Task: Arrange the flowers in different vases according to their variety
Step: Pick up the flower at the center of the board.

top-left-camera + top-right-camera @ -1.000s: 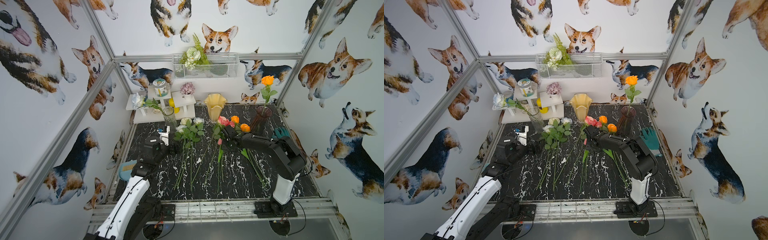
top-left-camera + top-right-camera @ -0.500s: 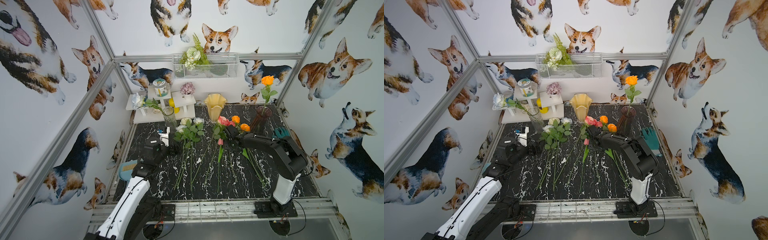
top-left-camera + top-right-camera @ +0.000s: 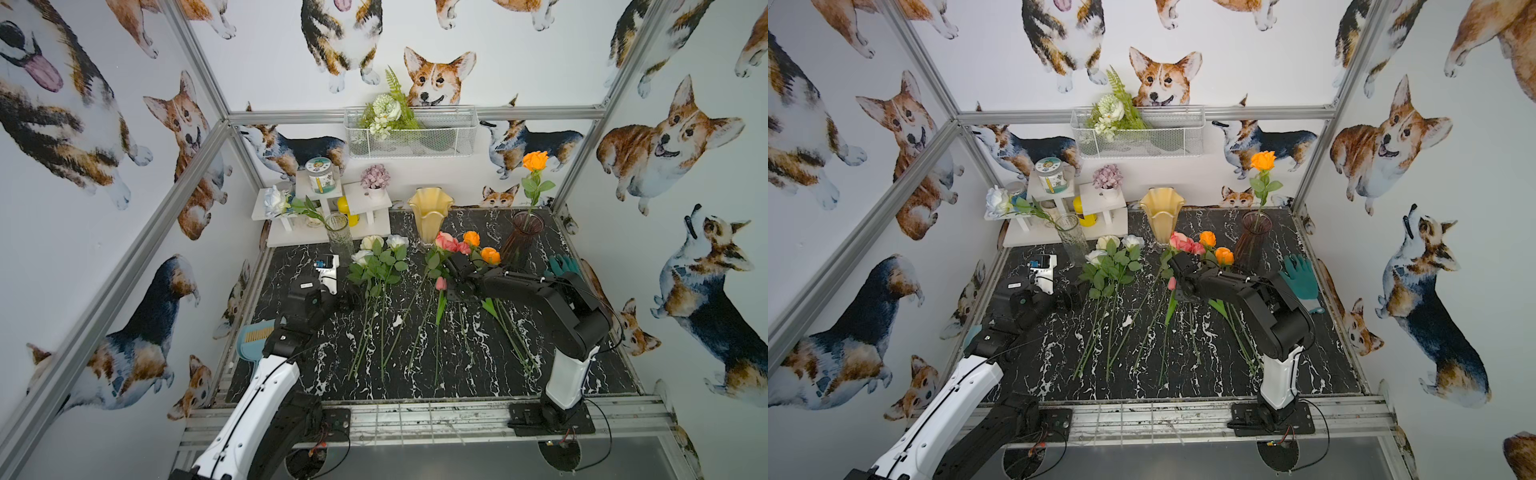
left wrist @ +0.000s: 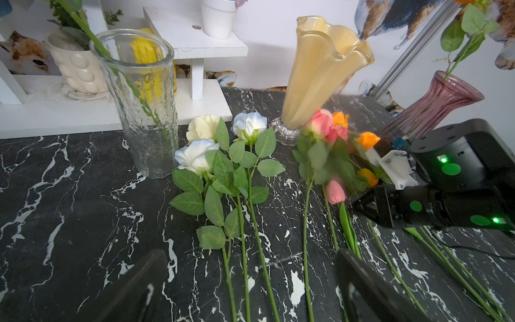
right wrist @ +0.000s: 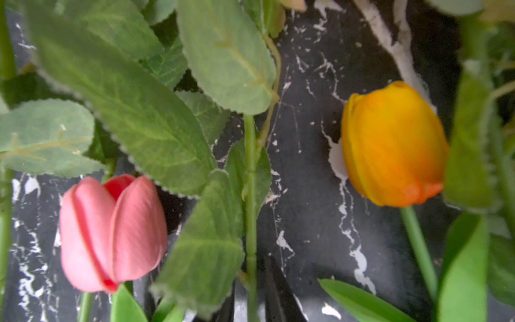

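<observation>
Two jaws of R gripper (image 5: 250,302) sit narrow around a green rose stem (image 5: 250,195); if it clamps, cannot tell. Just beside lie pink tulip (image 5: 111,231) and orange tulip (image 5: 390,145), w/ leaves (image 5: 145,117) crowding over. L gripper (image 4: 252,284) gapes wide near white roses (image 4: 206,139); vases (image 3: 430,216) stand behind.

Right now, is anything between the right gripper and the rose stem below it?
Nothing visible: the rose stem runs between the fingertips of the right gripper. A leaf crowds one side.
</observation>
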Available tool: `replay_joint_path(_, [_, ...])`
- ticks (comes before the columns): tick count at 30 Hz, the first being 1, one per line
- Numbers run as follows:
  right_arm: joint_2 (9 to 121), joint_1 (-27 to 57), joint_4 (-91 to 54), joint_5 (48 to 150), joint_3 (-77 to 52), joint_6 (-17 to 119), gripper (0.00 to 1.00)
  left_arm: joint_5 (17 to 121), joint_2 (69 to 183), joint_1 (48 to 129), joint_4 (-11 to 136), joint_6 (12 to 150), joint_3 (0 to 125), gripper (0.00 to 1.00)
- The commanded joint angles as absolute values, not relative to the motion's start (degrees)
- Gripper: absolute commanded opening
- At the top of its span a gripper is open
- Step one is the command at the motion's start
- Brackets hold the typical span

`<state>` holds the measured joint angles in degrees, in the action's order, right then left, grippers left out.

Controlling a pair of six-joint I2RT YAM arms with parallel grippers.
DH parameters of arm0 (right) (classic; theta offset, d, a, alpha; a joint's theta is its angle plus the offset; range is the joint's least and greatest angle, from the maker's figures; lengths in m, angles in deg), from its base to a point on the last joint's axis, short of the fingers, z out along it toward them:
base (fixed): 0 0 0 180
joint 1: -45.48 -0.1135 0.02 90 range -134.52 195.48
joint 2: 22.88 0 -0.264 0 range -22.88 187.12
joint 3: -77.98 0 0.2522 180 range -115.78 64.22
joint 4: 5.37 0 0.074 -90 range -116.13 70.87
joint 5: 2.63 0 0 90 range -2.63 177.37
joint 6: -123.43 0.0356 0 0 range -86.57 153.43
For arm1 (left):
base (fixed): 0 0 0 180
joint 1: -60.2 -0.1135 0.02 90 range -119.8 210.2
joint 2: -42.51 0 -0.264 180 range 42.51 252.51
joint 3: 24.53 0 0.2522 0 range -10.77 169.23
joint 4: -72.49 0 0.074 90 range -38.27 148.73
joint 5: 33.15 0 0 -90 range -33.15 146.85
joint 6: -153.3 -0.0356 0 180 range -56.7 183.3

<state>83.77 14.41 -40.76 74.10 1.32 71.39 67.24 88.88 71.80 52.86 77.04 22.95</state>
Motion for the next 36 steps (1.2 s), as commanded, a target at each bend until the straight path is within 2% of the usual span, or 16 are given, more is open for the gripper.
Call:
replay_joint_path(1, [85.7,14.3,-47.4,81.1,3.4,70.4,0.15,67.0,89.1,71.8,53.5,76.6,23.0,1.0])
replay_joint_path(4, [86.4,14.3,-46.6,81.5,4.1,70.0,0.02,67.1,89.5,71.8,53.6,76.7,23.0,1.0])
replay_joint_path(5, [86.7,14.3,-46.4,81.5,4.2,70.0,0.0,67.0,89.6,71.8,53.6,76.7,23.0,1.0])
replay_joint_path(12, [83.8,14.2,-44.0,80.3,5.2,70.0,0.0,66.8,90.1,71.8,53.5,76.7,22.8,1.0])
replay_joint_path(25, [65.4,12.7,-44.3,70.9,6.4,68.9,0.0,66.8,92.0,71.8,53.6,76.9,22.8,1.0])
replay_joint_path(36, [52.7,12.6,-43.9,63.3,0.1,65.2,0.0,68.3,94.3,71.8,52.6,77.2,23.0,1.0])
